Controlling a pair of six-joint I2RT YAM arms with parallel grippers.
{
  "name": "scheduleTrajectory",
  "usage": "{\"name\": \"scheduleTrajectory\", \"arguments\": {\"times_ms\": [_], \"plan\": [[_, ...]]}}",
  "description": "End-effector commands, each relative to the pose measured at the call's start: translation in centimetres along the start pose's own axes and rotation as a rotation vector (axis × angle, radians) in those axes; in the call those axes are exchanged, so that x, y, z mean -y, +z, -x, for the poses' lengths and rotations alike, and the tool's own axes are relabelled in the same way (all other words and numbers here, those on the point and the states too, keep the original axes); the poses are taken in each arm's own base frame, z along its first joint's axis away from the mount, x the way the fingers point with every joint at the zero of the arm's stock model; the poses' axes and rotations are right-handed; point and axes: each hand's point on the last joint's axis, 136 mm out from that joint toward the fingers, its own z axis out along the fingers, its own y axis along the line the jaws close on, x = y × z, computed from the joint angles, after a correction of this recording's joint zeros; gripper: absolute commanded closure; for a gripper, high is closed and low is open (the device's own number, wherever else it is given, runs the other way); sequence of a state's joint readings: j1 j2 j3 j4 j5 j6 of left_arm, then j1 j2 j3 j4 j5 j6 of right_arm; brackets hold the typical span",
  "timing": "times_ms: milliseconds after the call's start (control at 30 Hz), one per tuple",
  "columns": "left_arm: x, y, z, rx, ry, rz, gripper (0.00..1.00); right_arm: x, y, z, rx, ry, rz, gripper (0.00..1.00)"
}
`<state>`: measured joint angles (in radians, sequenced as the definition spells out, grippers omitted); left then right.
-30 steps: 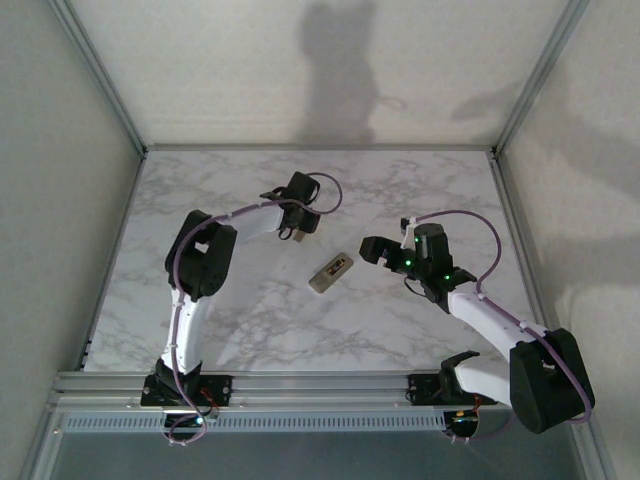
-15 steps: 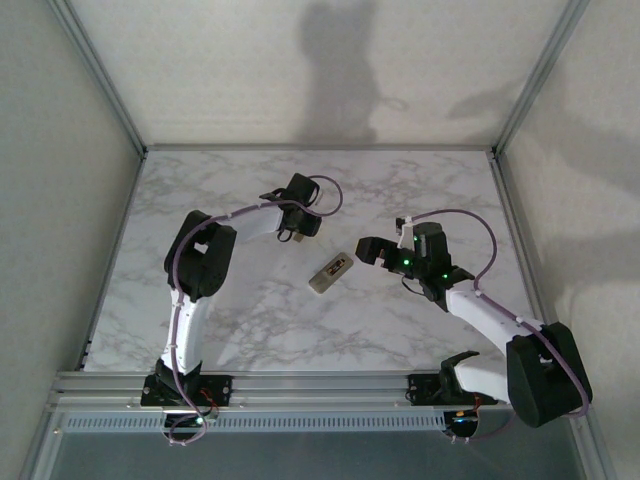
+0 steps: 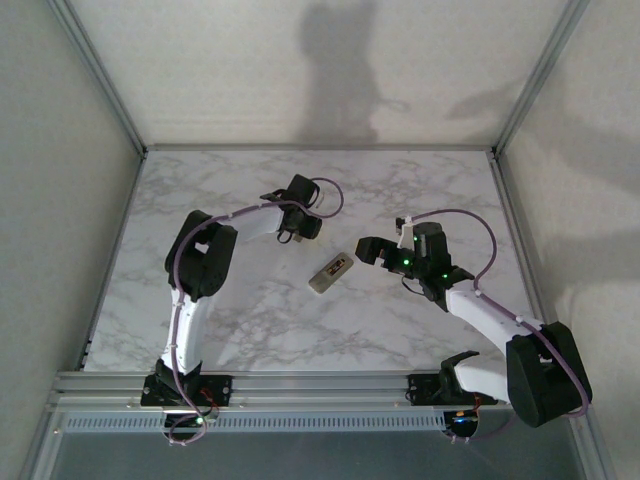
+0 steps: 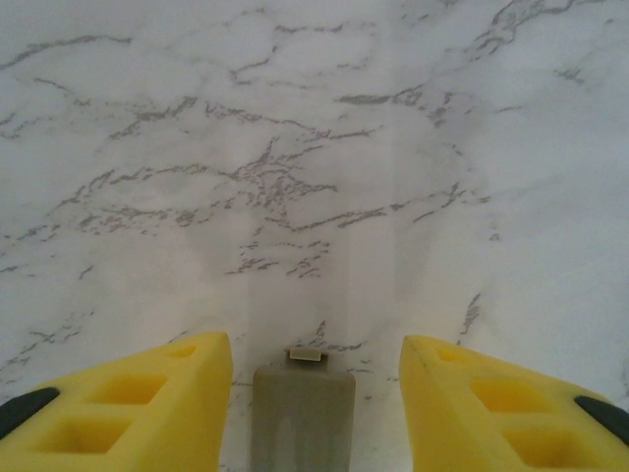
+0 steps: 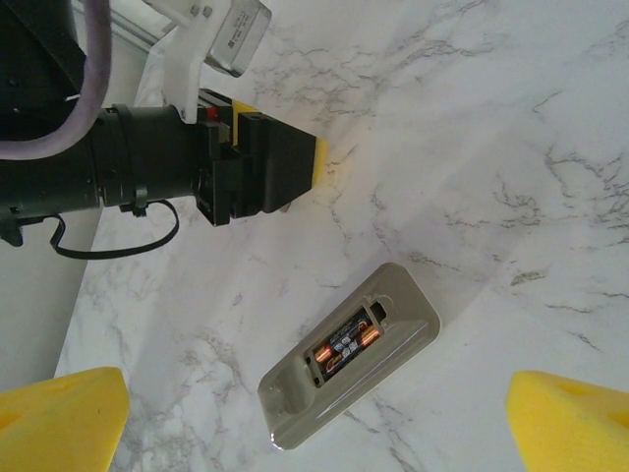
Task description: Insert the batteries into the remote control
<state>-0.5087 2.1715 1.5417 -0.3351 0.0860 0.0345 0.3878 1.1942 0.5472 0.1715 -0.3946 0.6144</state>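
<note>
Lying slantwise at the middle of the table (image 3: pixel 250 330), the remote (image 3: pixel 331 272) is pointing one end toward the far right corner in the top view. The left gripper (image 3: pixel 295 232) is hanging just beyond it toward the far edge. The right gripper (image 3: pixel 368 250) is hovering just to its right. Neither is touching it.

In the left wrist view, the left gripper (image 4: pixel 314 393) is holding its jaws about halfway apart over bare marble. A small grey-tan cover (image 4: pixel 303 418) is sitting between the pads (image 4: pixel 147 403). A gap is showing on each side of it, so the visible part is not being clamped.

In the right wrist view, the right gripper (image 5: pixel 314 423) is standing fully spread and gripping nothing, its fingertips (image 5: pixel 59 418) showing at the lower corners. The remote (image 5: pixel 290 403) is lying back-up on the marble with its compartment uncovered. The batteries (image 5: pixel 344 346) are sitting side by side inside it, copper ends showing. The left gripper is hanging near the remote, apart from it.
</note>
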Motion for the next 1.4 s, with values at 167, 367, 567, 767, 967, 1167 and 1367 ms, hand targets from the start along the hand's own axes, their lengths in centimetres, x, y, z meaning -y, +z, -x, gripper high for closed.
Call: {"name": "scheduleTrajectory", "arguments": {"times_ms": [167, 367, 567, 767, 967, 1167, 1367], "plan": [[-0.4, 1.2, -2.3, -0.071, 0.028, 0.033, 0.56, 0.2, 0.0, 0.0, 0.002, 0.004, -0.001, 0.01], [-0.2, 0.6, -1.7, -0.05, 0.032, 0.048, 0.7, 0.2, 0.0, 0.0, 0.002, 0.005, -0.004, 0.01], [0.0, -1.3, -0.2, 0.014, 0.002, 0.046, 0.73, 0.3, 0.1, 0.0, 0.0, 0.008, -0.006, 0.01], [0.9, -4.4, 1.7, 0.102, -0.036, 0.017, 0.73, 0.4, 0.2, 0.0, 0.0, 0.009, -0.008, 0.01], [2.4, -7.0, 2.7, 0.179, -0.072, -0.002, 0.73, 0.6, 0.4, -0.2, -0.005, 0.015, -0.014, 0.01], [4.8, -8.1, 2.6, 0.222, -0.103, -0.027, 0.72, 1.2, 0.1, -0.1, 0.005, 0.018, -0.046, 0.01], [7.9, -8.7, 2.1, 0.256, -0.114, -0.093, 0.72, 2.2, -1.0, -0.2, 0.031, 0.035, -0.097, 0.01]]}}
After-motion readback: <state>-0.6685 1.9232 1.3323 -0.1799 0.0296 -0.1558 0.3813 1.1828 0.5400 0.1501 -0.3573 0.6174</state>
